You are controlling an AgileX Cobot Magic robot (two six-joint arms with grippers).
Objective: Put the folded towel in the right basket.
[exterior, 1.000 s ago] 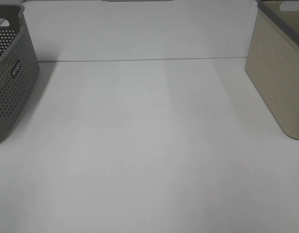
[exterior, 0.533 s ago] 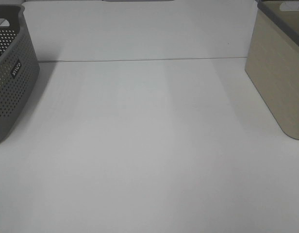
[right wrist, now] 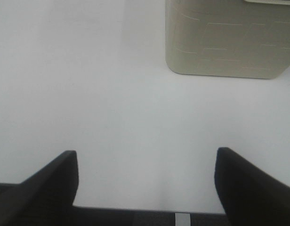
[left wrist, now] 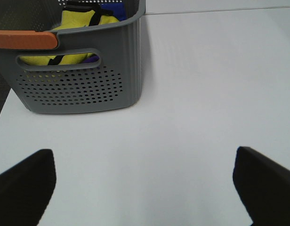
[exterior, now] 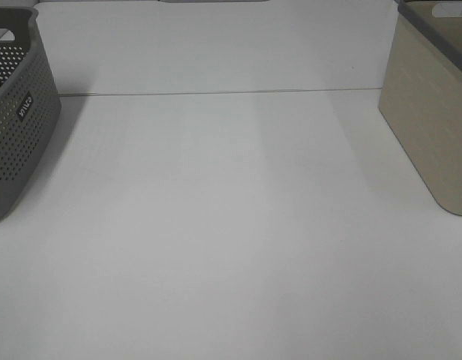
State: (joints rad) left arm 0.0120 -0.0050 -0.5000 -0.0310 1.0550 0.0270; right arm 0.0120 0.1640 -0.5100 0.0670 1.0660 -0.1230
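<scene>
White table (exterior: pixel 231 225) fills nearly the whole high view, matte, evenly lit (soft broad bands of lighter and darker tone run front to back). A thin dark seam (exterior: pixel 216 93) crosses it near the far side, with more white surface beyond. In the right wrist view the table's edge (right wrist: pixel 135 209) shows, dark floor below it.

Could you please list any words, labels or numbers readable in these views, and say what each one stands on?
One label only: a small dark tag with light lettering on the outer wall of the grey perforated basket, seen in the exterior high view. It is tilted and too small and blurred to read with confidence.
Beige basket: no text visible in either view that shows it.
White table: no markings.
Left wrist view of the grey basket: no legible text.
</scene>
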